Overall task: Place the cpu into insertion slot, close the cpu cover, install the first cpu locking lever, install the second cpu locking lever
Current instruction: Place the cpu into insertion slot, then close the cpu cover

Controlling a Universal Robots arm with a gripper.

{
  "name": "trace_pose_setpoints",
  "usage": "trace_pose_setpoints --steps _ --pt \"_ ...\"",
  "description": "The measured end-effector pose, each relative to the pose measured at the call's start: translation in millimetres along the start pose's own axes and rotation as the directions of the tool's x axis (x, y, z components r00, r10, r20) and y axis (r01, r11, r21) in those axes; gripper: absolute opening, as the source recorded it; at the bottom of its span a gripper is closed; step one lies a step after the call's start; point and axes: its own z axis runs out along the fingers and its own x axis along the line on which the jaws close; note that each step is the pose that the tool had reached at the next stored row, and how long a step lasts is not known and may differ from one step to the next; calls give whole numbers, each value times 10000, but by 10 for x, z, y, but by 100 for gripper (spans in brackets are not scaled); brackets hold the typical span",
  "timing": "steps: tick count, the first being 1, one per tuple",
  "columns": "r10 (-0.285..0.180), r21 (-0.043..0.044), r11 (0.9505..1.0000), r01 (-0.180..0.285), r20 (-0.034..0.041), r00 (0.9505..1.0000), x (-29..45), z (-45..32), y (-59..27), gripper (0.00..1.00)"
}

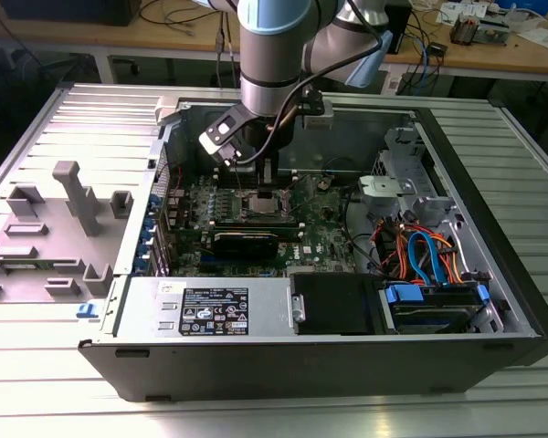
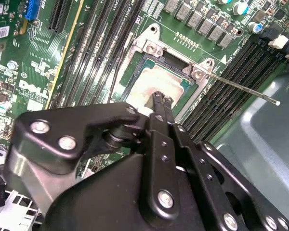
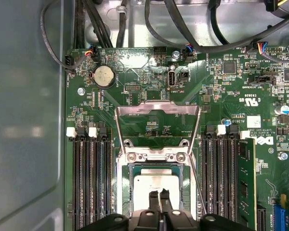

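Pincer narrow, tips nearly together and holding nothing, poised on the cpu, cpu lying flat inside the insertion slot rim, memory slots close on both sides, locking lever jutting past the socket edge, open motherboard beyond

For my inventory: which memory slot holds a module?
The slot farthest from the cpu, beside the blue connector; a green module fills it, the others are empty.

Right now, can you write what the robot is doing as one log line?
arm: over motherboard | jaws: shut, tips on chip | chip: lying in socket | lever: sticking out, not latched
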Motion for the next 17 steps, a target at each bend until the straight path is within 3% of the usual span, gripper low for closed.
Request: trace_pose_setpoints --steps 5,8,17 --pt "-72 2 10000 72 -1 10000 0 0 0 11" --pt "-444 7 9990 444 -7 9990 0 0 0 11" --pt "-456 7 9990 456 -7 9990 0 0 0 11"
